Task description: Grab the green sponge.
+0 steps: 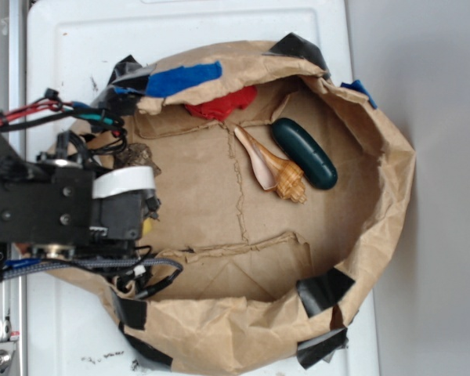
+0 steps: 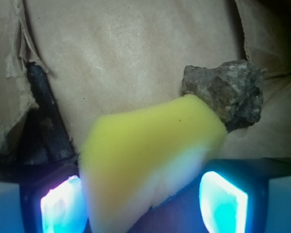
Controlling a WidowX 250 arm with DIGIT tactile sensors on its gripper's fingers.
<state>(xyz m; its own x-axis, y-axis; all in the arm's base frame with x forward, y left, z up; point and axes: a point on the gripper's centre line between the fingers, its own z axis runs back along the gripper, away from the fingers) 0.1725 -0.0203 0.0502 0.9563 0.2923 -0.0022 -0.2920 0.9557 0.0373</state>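
In the exterior view, the robot arm sits at the left edge of a brown paper bag (image 1: pixel 376 196) folded open like a tray on a white tabletop (image 1: pixel 313 23). The tool (image 1: pixel 145 223) is low over the bag's left side, with a sliver of the green sponge (image 1: pixel 148 225) showing yellow there. A seashell (image 1: pixel 274 168) touches a dark-green capsule (image 1: pixel 304 153) near the far right; something red (image 1: pixel 223 102) lies by the top wall. In the wrist view, the tool (image 2: pixel 145 199) clamps the green sponge (image 2: pixel 150 145) between its fingers (image 2: pixel 223 199), beside a rough rock (image 2: pixel 225 92).
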